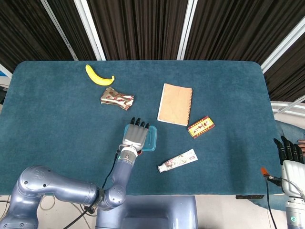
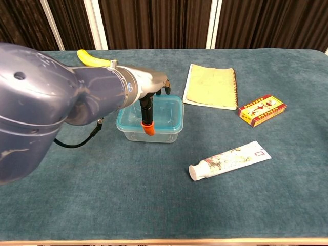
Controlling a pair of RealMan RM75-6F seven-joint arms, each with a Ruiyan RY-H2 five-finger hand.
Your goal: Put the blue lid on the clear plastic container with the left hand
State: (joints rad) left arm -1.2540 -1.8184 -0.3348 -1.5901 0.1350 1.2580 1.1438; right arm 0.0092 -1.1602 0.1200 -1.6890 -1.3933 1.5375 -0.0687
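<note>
Counted on the table [image 1: 57, 124]: one banana [image 1: 98, 76], one wrapped snack packet [image 1: 116, 98], one notebook [image 1: 175, 104], one small red box [image 1: 200, 126]. Also one tube [image 1: 177, 161], one clear plastic container [image 2: 159, 131] with one blue lid [image 2: 166, 114].

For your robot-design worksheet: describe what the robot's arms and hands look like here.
The left arm has a glossy blue-grey rounded shell, with a black cable looping from it. The left hand is silver-grey with black fingertips and an orange-tipped digit. The right hand has dark fingers on a pale grey wrist, with an orange-tipped thumb out to its side.
</note>
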